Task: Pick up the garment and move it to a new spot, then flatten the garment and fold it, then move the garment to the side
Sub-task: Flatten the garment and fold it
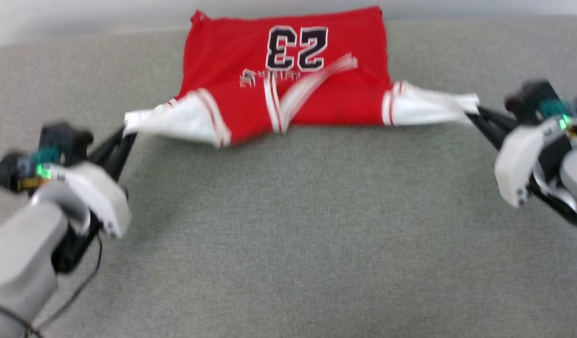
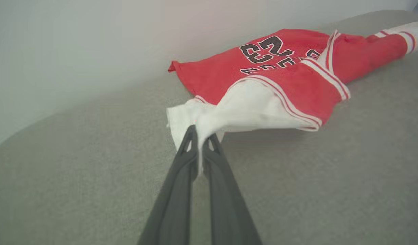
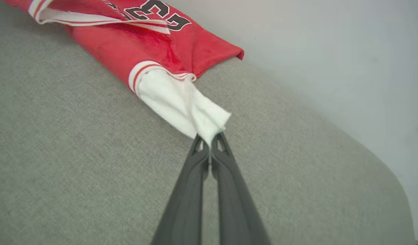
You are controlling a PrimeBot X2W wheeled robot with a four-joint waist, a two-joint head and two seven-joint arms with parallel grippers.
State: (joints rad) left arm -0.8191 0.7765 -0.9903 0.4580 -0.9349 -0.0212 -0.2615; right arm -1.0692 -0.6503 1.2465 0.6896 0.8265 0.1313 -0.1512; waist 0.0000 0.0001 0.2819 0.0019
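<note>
**A:** How far along is the job?

**B:** About midway, I'd judge. The garment (image 1: 316, 80) lies at the far side of the grey worktop (image 1: 288, 234), its far edge close to the pale wall (image 1: 58, 19). I can't tell whether that is the new spot. It is being spread out. No fold is made yet, and the move to the side is left to do.

**A:** And the jaws?

**B:** Both pairs are pinched narrow on cloth. The left gripper (image 1: 128, 134) holds the tip of the white left-hand sleeve (image 1: 175, 119), and the right gripper (image 1: 473, 110) holds the tip of the right-hand sleeve (image 1: 429, 108). Each wrist view shows white fabric squeezed between the fingertips.

**A:** Is it flat?

**B:** Not quite. The striped collar trim (image 1: 311, 84) flops across the chest. The left-hand sleeve hangs just above the worktop with a shadow beneath it.

**A:** Which way does it point?

**B:** The hem (image 1: 250, 23) points toward the wall and the neck toward the robot, so the number 23 (image 1: 297, 47) reads upside down in the head view. With the sleeves drawn out, the long axis runs across the robot's front from sleeve tip to sleeve tip. The neck-to-hem line is shorter and runs away from the robot.
</note>
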